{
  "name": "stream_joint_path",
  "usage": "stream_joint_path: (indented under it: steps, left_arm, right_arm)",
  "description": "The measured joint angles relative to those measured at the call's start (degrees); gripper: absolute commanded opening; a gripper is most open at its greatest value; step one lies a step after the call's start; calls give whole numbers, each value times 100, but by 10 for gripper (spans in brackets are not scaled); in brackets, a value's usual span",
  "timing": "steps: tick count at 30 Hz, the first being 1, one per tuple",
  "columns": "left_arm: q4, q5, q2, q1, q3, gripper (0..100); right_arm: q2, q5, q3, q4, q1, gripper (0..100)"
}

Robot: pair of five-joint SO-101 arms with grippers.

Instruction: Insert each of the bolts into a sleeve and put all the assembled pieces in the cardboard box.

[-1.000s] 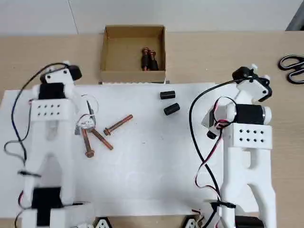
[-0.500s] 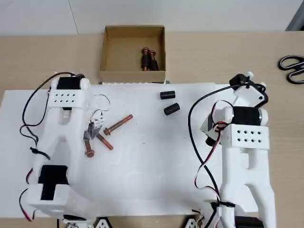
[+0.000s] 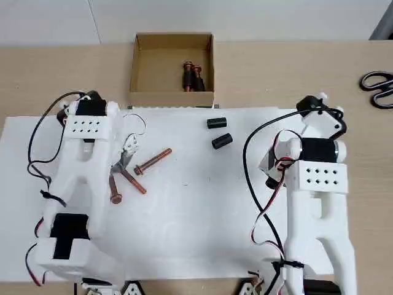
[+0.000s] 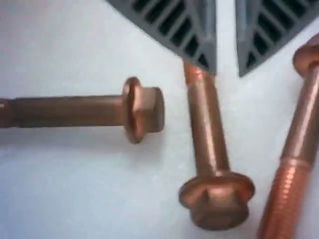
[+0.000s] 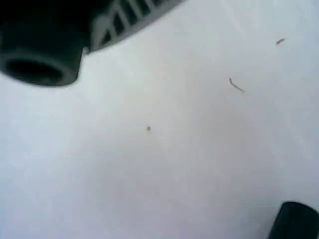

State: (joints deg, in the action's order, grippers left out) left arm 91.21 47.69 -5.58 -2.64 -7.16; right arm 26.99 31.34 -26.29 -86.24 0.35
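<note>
- Three copper-coloured flanged bolts (image 3: pixel 152 161) loose on the white foam sheet (image 3: pixel 196 209), clustered beneath the left gripper (image 4: pixel 226 55). Two short black cylindrical sleeves (image 3: pixel 216 123) well apart from them, nearer the brown cardboard box (image 3: pixel 153 67) beyond the sheet's far edge, with finished pieces (image 3: pixel 191 77) lying inside.
- Grey ribbed fingers (image 4: pixel 189 25) parted by a narrow gap, nothing between them. Gap hanging just beside the middle bolt (image 4: pixel 207 134), one finger covering its plain end.
- Step in hand, by the look of it: picking up that bolt. Shift sideways until the shank sits in the gap, then lower and close across it partway along, leaving the tip free for a sleeve.
- Keep clear of the neighbouring bolt (image 4: pixel 144 109), its head just beside the shank, and of the third bolt (image 4: pixel 294 149) alongside on the other flank; likely to be nudged or pinched together otherwise.
- Middle bolt flat on the sheet, long axis roughly in line with the finger gap, flanged head at the end away from the fingertips. Neighbouring bolt crossways, head toward that shank. Third bolt nearly parallel but reversed, head close to the fingers.
</note>
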Motion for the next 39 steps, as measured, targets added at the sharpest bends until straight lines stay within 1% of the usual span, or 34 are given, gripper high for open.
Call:
stream_joint_path:
  steps: [6,12,20,29,32,35,39]
  left_arm:
    - [-70,0,0,0,0,129]
    - [-70,0,-9,0,0,130]
    - [-70,0,-809,0,9,126]
    - [-114,9,-1231,-18,9,126]
    - [-176,9,-1363,-18,26,96]
    - [-185,149,-1442,0,105,10]
    - [-325,202,-1451,44,141,9]
  right_arm:
    - [0,0,0,0,0,4]
    - [0,0,0,0,0,4]
    - [0,0,0,0,0,4]
    - [0,0,0,0,0,4]
    - [0,0,0,0,0,4]
    - [0,0,0,0,0,4]
    - [0,0,0,0,0,4]
